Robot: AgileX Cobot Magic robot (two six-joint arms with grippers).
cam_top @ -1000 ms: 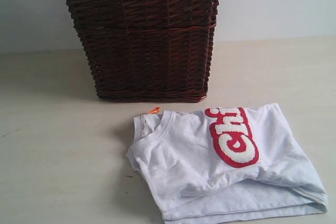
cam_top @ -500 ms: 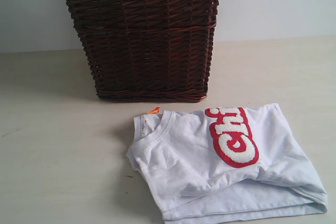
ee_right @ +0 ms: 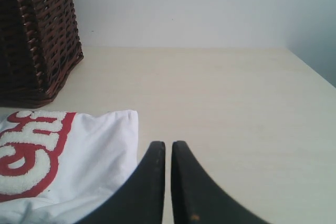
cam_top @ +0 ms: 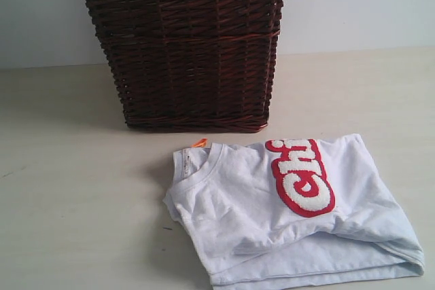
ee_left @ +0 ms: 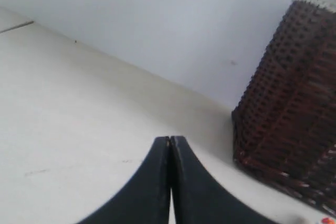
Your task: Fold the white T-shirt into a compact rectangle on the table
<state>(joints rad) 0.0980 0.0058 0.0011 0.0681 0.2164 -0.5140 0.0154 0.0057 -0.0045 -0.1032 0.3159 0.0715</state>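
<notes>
**Shirt lies still**

I see the white T-shirt on the table at the basket's 5 o'clock. Its long axis runs 10-to-4, collar (orange tag) toward 10, unchanged since a second ago. Left gripper and right gripper are closed and empty.

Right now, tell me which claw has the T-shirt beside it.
The right claw: the white T-shirt lies next to it. The left claw faces only table and the basket.

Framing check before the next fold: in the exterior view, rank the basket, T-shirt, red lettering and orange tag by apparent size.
1. Basket and white T-shirt: about alike, and the basket is cropped, so unranked.
2. Red lettering.
3. Orange tag.
</notes>
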